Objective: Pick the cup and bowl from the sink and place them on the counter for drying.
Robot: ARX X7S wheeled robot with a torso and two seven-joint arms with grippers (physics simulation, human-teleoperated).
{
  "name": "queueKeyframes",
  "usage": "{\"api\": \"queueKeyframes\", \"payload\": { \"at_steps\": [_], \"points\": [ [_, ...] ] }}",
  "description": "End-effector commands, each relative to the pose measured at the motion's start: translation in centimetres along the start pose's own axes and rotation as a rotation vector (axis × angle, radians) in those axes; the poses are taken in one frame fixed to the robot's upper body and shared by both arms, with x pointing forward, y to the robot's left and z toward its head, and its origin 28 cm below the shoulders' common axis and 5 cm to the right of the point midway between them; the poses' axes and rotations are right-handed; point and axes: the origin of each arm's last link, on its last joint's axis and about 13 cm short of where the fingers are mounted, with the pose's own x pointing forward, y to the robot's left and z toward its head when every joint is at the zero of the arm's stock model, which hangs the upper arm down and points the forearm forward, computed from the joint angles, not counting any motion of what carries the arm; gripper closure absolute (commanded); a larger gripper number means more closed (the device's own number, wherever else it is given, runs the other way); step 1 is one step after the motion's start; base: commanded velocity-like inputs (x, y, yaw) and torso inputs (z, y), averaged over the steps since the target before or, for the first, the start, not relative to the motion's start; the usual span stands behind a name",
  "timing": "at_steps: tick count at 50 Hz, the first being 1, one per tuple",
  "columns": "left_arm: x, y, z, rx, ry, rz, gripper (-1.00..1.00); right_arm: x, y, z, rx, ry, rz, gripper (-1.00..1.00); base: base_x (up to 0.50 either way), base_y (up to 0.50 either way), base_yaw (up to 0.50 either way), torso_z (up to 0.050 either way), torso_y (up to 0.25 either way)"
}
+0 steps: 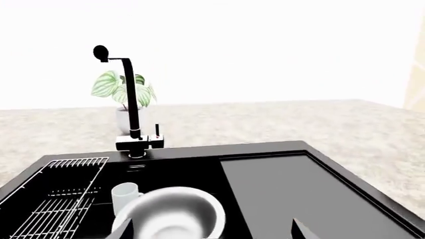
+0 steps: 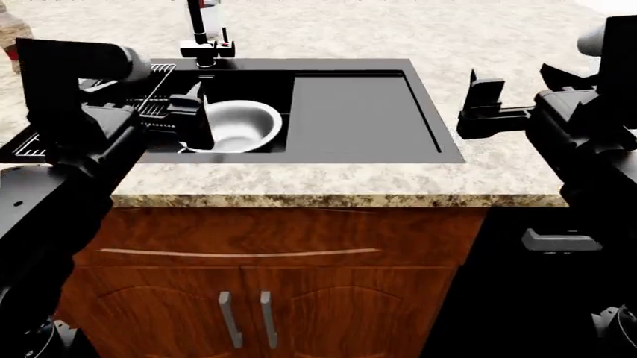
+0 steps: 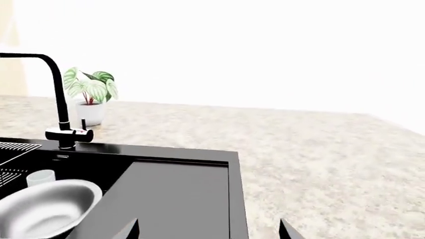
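Observation:
The steel bowl (image 1: pixel 174 215) (image 2: pixel 239 125) (image 3: pixel 43 209) lies in the black sink (image 2: pixel 329 64). Just behind it stands the small white cup (image 1: pixel 124 195) (image 3: pixel 41 177); in the head view my left arm hides the cup. My left gripper (image 1: pixel 212 232) (image 2: pixel 196 119) hangs open by the bowl. Nothing is held. My right gripper (image 3: pixel 209 232) (image 2: pixel 485 104) is open and empty above the drainboard's right edge, where it meets the beige counter (image 2: pixel 298 179) (image 3: pixel 319 164).
A black faucet (image 1: pixel 130 99) and a potted plant (image 1: pixel 123 89) stand behind the sink. A white wire rack (image 1: pixel 63 199) sits in the basin's left part. Wooden cabinet doors (image 2: pixel 249 283) are below the counter's front edge.

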Motion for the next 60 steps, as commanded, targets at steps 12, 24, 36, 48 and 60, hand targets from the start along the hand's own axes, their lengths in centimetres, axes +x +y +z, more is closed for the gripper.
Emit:
{"api": "queueKeyframes", "payload": {
  "at_steps": [12,24,36,48,60],
  "points": [
    [0.9,2.2,3.8,0.057,0.035,-0.012,-1.00,0.8,-1.5,3.3,-0.039,0.032,-0.006,-1.00,0.00,0.00,0.00,0.050,0.000],
    [1.1,2.8,4.1,0.046,0.082,-0.028,-1.00,0.5,-2.3,4.1,-0.033,0.045,-0.011,-1.00,0.00,0.00,0.00,0.049,0.000],
    [0.9,3.3,3.9,0.046,0.147,-0.018,-1.00,0.4,-2.3,3.0,-0.083,0.085,0.018,-1.00,0.08,0.10,0.00,0.004,0.000],
    [1.2,3.6,2.8,0.055,0.193,-0.013,-1.00,2.0,-1.8,1.4,-0.078,0.123,0.040,-1.00,0.33,0.44,0.00,0.000,0.000],
    [1.2,3.6,1.8,0.050,0.223,-0.004,-1.00,2.2,-1.7,0.5,-0.064,0.124,0.038,-1.00,0.35,0.34,0.00,0.000,0.000]
  ]
}}
